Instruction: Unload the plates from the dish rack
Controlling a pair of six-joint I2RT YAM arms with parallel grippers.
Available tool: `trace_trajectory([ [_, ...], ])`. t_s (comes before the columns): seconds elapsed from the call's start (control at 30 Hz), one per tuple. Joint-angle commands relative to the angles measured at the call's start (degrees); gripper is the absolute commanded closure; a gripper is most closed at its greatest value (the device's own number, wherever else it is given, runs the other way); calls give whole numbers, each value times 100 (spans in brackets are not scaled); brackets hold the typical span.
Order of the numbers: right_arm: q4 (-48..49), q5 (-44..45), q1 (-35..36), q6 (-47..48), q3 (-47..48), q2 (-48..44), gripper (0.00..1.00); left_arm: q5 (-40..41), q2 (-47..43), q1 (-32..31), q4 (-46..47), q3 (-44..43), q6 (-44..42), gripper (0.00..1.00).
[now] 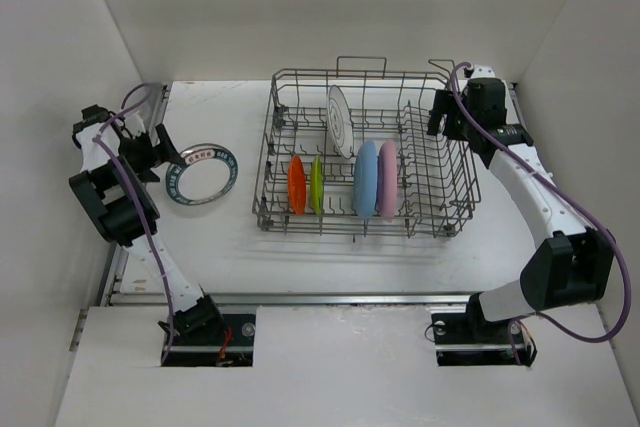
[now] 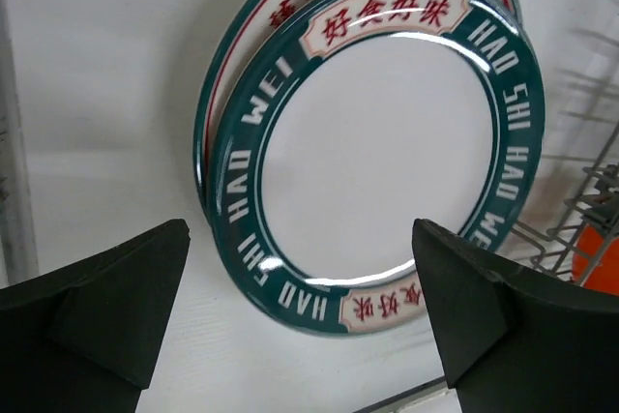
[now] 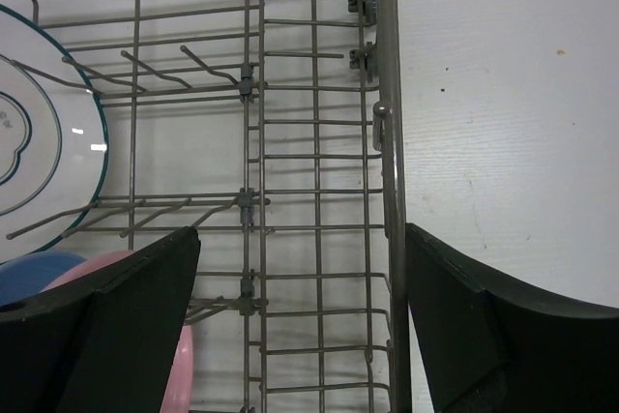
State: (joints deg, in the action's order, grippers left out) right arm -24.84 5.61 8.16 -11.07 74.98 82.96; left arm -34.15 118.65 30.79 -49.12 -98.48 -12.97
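The dish rack (image 1: 440,197) holds five upright plates (image 1: 366,179) (white, orange, lime, blue, pink); left gripper (image 2: 300,229) and right gripper (image 3: 302,231) gape, grasping nothing.

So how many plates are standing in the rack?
5. A white patterned plate stands at the back of the dish rack; in front, left to right: orange plate, lime-green plate, light-blue plate, pink plate. None seem hidden.

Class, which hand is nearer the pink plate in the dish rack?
Right. The right hand hovers over the back-right corner of the dish rack, just behind the pink plate; the left hand is far off, by the unloaded patterned plates.
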Motion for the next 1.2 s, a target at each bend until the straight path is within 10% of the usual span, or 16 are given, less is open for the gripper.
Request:
trace_trajectory([
  [0.0,120,63,-43,52,-150,-25,11,355,-263,-38,-97,-111,-100,0],
  [0.37,6,63,-43,105,-142,-78,11,2325,-2143,-1478,869,-434,-442,0],
  [0.5,6,63,-43,44,-142,-130,11,1757,-1988,-1927,711,-1802,82,0],
  [0.6,6,63,-43,-9,-142,-192,11,-157,-1418,-2433,-32,-3144,-20,0],
  [0.87,6,134,-43,-62,-142,-254,11,3155,-247,-5614,-423,-4145,-1436,0],
  [1.17,6,266,-43,-115,-317,-490,11,4258,632,-6216,430,-4145,-321,0],
])
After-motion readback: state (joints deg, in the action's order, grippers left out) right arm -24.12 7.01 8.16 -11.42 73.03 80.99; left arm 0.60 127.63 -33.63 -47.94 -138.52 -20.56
